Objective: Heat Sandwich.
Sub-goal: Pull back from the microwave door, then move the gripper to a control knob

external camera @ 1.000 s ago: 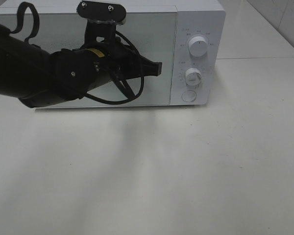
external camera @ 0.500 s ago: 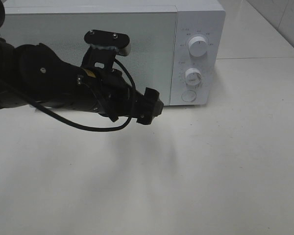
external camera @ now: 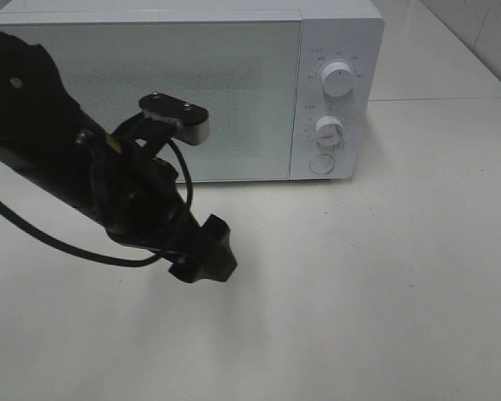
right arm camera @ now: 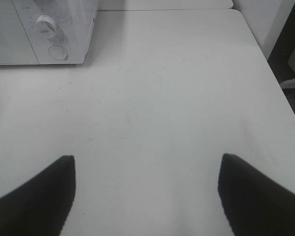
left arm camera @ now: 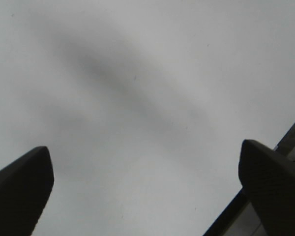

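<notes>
left hand (left arm camera: 145, 182): apart, empty, over white desk (external camera: 384, 292) | right hand (right arm camera: 145, 191): apart, empty | sandwich: unseen, direction untellable | closed white box-shaped microwave (external camera: 234, 83): nearer left hand

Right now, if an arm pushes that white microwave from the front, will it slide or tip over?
Tipping seems unlikely: the microwave is a wide, low box sitting flat on the table. It probably feels heavy and rigid, judging by its bulk and hard casing. It might slide slightly, since the table looks smooth.
</notes>
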Available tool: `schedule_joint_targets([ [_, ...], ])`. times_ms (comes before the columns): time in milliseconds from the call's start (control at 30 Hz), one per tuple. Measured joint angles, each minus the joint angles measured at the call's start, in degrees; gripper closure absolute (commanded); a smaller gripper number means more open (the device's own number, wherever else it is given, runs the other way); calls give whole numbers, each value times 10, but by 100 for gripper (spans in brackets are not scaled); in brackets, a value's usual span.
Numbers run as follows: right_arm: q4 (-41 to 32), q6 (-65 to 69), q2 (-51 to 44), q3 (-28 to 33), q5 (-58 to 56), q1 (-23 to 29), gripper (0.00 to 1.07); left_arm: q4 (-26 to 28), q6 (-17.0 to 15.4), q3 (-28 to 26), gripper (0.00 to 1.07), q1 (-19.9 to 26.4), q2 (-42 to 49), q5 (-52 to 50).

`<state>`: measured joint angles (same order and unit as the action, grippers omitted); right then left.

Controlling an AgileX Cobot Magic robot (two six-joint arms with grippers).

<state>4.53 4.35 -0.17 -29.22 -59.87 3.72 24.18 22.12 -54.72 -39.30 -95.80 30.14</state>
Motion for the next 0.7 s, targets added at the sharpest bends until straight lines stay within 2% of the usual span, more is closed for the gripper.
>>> schedule_joint_targets([
  [67, 0, 0, 0, 0, 0, 0, 31, -1, -4, 0, 10, 10, 5, 14],
  [167, 0, 0, 0, 0, 0, 0, 31, -10, -15, 0, 10, 69, 31, 80],
  [233, 0, 0, 0, 0, 0, 0, 31, -11, -16, 0, 10, 97, 45, 109],
  [267, 0, 0, 0, 0, 0, 0, 31, -11, -16, 0, 10, 97, 45, 109],
  [300, 0, 0, 0, 0, 0, 0, 31, -13, -16, 0, 10, 127, 58, 138],
  [400, 0, 0, 0, 0, 0, 0, 31, -15, -17, 0, 10, 179, 76, 180],
  [433, 0, 0, 0, 0, 0, 0, 31, -15, -17, 0, 10, 179, 76, 180],
  [467, 0, 0, 0, 0, 0, 0, 31, -17, -18, 0, 10, 209, 90, 202],
  [567, 0, 0, 0, 0, 0, 0, 31, -21, -18, 0, 10, 255, 108, 231],
  [600, 0, 0, 0, 0, 0, 0, 31, -21, -18, 0, 10, 255, 108, 231],
  [633, 0, 0, 0, 0, 0, 0, 31, -25, -20, 0, 10, 286, 119, 252],
  [700, 0, 0, 0, 0, 0, 0, 31, -31, -26, 0, 10, 314, 132, 269],
])
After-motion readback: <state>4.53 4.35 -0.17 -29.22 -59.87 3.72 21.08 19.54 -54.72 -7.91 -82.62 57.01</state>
